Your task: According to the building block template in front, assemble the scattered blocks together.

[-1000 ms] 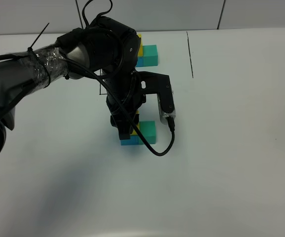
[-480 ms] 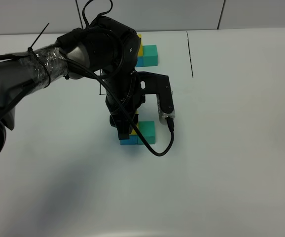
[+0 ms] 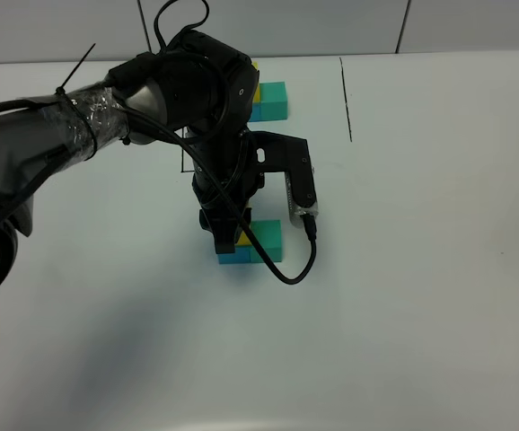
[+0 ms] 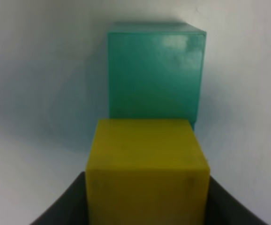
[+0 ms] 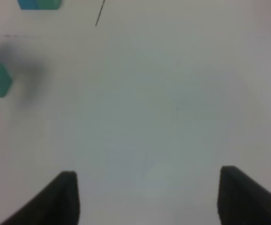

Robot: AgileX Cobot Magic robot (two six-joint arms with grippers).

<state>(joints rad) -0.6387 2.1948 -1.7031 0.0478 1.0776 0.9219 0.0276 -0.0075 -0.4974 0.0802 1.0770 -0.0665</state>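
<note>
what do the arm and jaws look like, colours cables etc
The left arm is black, its forearm wrapped in clear plastic film cinched by a black zip tie. A black cable loops beneath the wrist camera. Both grippers' jaws look matte black.

scattered blocks (image 3: 258, 242) together mid-table, building block template (image 3: 267, 99) behind.
</note>
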